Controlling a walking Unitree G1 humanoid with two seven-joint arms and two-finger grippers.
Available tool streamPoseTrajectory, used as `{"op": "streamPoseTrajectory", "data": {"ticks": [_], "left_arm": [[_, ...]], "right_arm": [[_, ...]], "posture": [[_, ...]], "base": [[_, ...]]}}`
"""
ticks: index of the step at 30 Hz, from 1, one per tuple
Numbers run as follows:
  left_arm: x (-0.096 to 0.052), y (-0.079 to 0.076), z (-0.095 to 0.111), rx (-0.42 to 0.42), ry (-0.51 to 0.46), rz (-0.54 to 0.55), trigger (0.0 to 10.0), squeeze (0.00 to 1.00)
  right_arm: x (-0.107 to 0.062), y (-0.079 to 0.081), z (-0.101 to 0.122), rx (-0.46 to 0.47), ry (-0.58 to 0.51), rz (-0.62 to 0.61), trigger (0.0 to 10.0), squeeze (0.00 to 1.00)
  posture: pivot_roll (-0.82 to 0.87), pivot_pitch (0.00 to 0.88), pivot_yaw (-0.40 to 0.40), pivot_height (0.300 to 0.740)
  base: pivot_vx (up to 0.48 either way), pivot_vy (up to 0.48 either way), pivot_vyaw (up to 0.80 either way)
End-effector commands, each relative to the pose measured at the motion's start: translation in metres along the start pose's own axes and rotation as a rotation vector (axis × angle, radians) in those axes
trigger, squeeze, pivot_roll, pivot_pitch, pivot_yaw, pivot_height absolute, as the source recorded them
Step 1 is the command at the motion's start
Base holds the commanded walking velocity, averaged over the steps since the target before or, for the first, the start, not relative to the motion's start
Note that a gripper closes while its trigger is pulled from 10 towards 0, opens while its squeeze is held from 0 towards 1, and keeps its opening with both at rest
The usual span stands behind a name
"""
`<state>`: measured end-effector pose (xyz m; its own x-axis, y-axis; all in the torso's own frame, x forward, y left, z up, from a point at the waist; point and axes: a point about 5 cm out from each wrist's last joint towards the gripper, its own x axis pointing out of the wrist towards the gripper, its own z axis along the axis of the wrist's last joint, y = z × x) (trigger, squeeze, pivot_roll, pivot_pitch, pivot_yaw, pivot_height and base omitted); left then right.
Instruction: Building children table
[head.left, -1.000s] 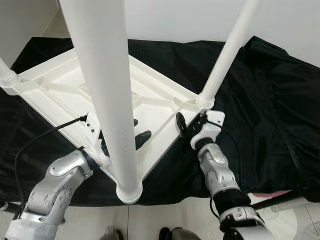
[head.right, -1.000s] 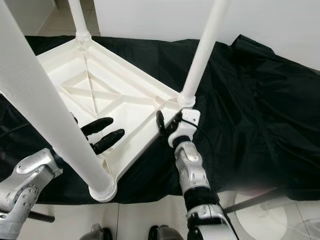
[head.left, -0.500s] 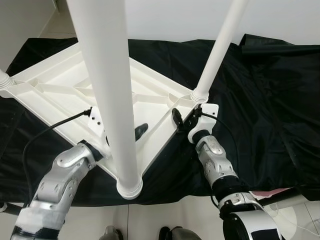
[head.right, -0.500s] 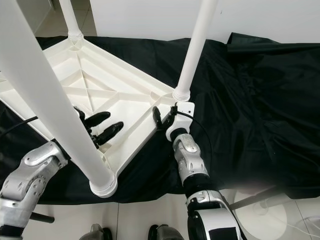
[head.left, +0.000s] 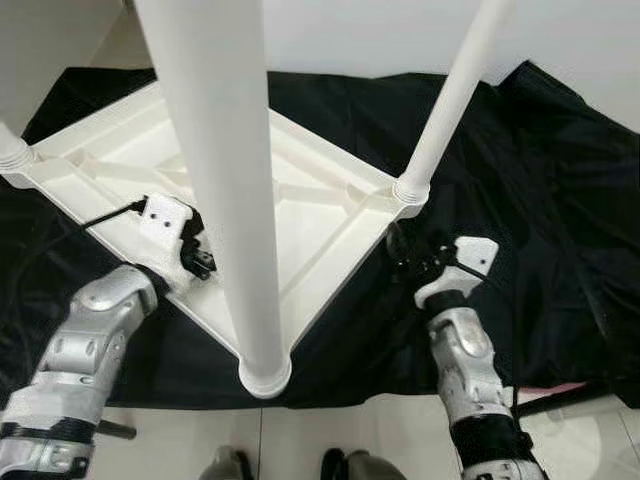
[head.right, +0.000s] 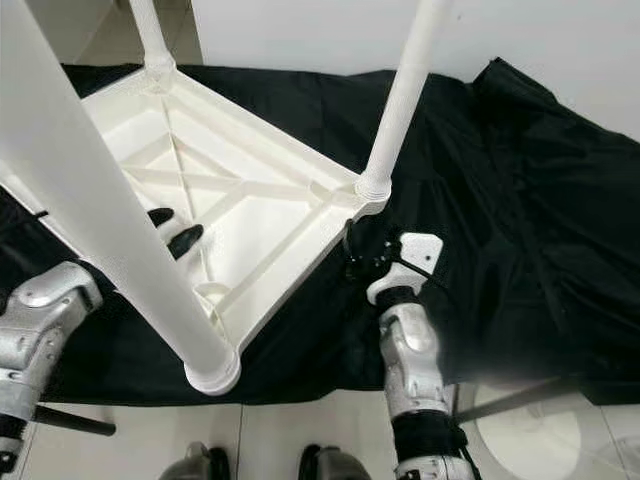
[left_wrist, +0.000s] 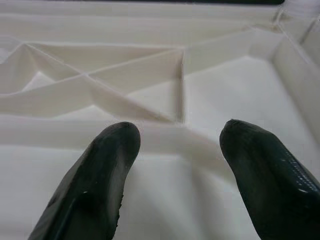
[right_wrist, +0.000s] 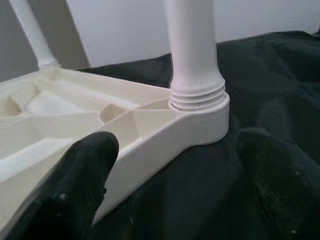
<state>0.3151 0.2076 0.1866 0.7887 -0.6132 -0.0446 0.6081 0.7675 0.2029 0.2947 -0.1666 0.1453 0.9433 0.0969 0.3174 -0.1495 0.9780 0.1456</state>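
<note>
Upside-down white plastic table (head.left: 300, 215) on black cloth (head.left: 540, 190), legs (head.left: 215, 180) pointing up. Left gripper (left_wrist: 175, 165) spread open over ribbed underside; right gripper (right_wrist: 170, 200) open beside corner. Probably light, rigid, slick; best gripped at rim.

Bright and even all over, soft shadows only. Sharp from above. Up close, blurry black fingers (left_wrist: 102, 185) and hazy white plastic.
</note>
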Motion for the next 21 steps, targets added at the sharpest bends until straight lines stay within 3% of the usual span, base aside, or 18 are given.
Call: {"op": "streamPoseTrajectory", "data": {"ticks": [1, 4, 5, 6, 9, 11, 13, 15, 16, 17, 18, 21], "left_arm": [[-0.006, 0.005, -0.002, 0.002, 0.021, -0.054, 10.0, 0.0], [-0.008, 0.009, -0.001, -0.004, 0.023, -0.069, 10.0, 0.0], [-0.01, 0.012, -0.001, -0.015, 0.029, -0.088, 10.0, 0.69], [-0.013, 0.013, -0.001, -0.037, 0.03, -0.115, 10.0, 1.0], [-0.015, 0.014, -0.001, -0.052, 0.029, -0.135, 10.0, 1.0], [-0.02, 0.011, -0.001, -0.047, 0.043, -0.229, 10.0, 1.0], [-0.021, 0.011, -0.001, -0.04, 0.048, -0.255, 10.0, 1.0], [-0.022, 0.008, -0.001, 0.033, 0.085, -0.322, 10.0, 1.0], [-0.025, 0.006, -0.002, 0.045, 0.116, -0.388, 10.0, 1.0], [-0.025, 0.006, -0.002, 0.045, 0.116, -0.388, 10.0, 1.0], [-0.029, 0.004, -0.003, 0.035, 0.14, -0.449, 10.0, 0.0], [-0.032, 0.004, -0.004, 0.021, 0.152, -0.486, 10.0, 0.0]], "right_arm": [[-0.007, -0.009, 0.004, -0.001, 0.007, -0.016, 10.0, 0.0], [-0.011, -0.012, 0.007, 0.008, 0.003, -0.019, 10.0, 0.0], [-0.014, -0.014, 0.009, 0.023, 0.0, -0.019, 10.0, 0.0], [-0.016, -0.015, 0.01, 0.029, 0.0, -0.015, 10.0, 0.0], [-0.018, -0.016, 0.011, 0.032, 0.003, -0.012, 10.0, 0.0], [-0.021, -0.016, 0.01, 0.03, 0.023, 0.006, 10.0, 0.0], [-0.022, -0.016, 0.01, 0.029, 0.031, 0.012, 10.0, 0.0], [-0.024, -0.017, 0.009, 0.015, 0.051, 0.026, 10.0, 0.0], [-0.024, -0.018, 0.009, 0.011, 0.059, 0.03, 10.0, 0.0], [-0.024, -0.018, 0.009, 0.011, 0.059, 0.03, 10.0, 0.0], [-0.024, -0.018, 0.009, 0.006, 0.064, 0.033, 10.0, 0.0], [-0.024, -0.019, 0.01, 0.004, 0.067, 0.035, 10.0, 0.0]], "posture": [[-0.03, 0.188, 0.0, 0.74], [-0.03, 0.184, 0.002, 0.74], [-0.03, 0.184, 0.002, 0.74], [-0.03, 0.184, 0.002, 0.74], [-0.03, 0.184, 0.002, 0.74], [-0.02, 0.176, -0.002, 0.74], [-0.02, 0.176, -0.002, 0.74], [-0.02, 0.166, -0.001, 0.74], [-0.02, 0.165, 0.002, 0.74], [-0.02, 0.165, 0.002, 0.74], [-0.02, 0.165, 0.002, 0.74], [-0.02, 0.165, 0.002, 0.74]], "base": [[0.0, 0.0, 0.0], [0.0, 0.0, 0.0], [0.0, 0.0, 0.0], [0.0, 0.0, 0.0], [0.0, 0.0, 0.0], [0.0, 0.0, 0.0], [0.0, 0.0, 0.0], [0.0, 0.0, 0.0], [0.0, 0.0, 0.0], [0.0, 0.0, 0.0], [0.0, 0.0, 0.0], [0.0, 0.0, 0.0]]}}
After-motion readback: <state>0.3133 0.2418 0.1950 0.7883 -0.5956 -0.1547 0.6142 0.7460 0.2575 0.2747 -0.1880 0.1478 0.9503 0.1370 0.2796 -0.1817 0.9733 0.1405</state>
